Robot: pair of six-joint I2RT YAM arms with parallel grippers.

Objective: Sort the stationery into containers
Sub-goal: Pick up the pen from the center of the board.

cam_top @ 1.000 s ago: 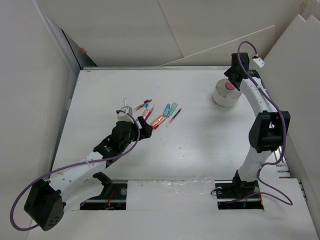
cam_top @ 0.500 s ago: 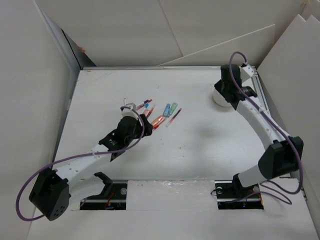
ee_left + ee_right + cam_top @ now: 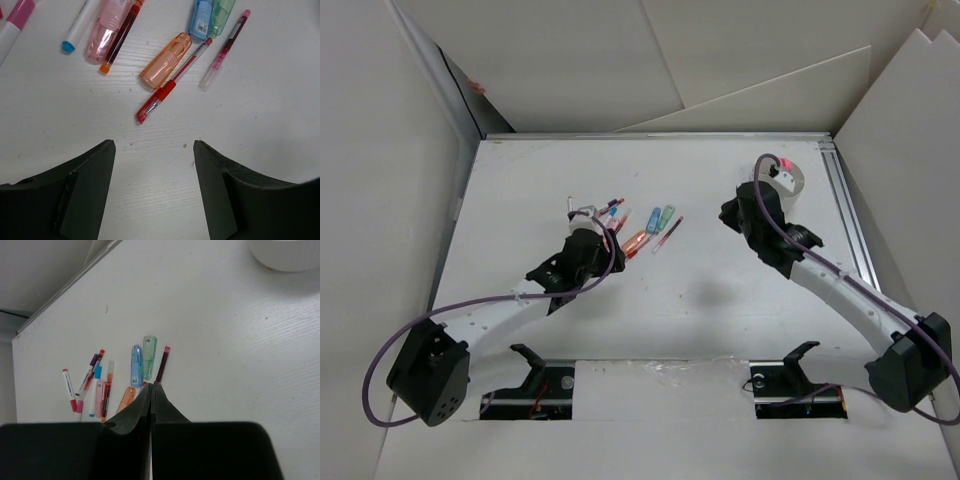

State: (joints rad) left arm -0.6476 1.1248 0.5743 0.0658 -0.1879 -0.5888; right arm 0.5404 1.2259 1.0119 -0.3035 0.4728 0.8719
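Hovering left gripper (image 3: pixel 152 150), jaws spread, just short of red pen (image 3: pixel 172 83). Light, stiff, slick barrel, probably rolls; pinch mid-length. Right gripper (image 3: pixel 151 390) pressed together, empty.

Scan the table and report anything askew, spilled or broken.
Nothing looks broken or spilled. The stationery lies loose in an untidy fan left of centre on the table, with a dark red pen resting against a pink case. The white cup stands upright.
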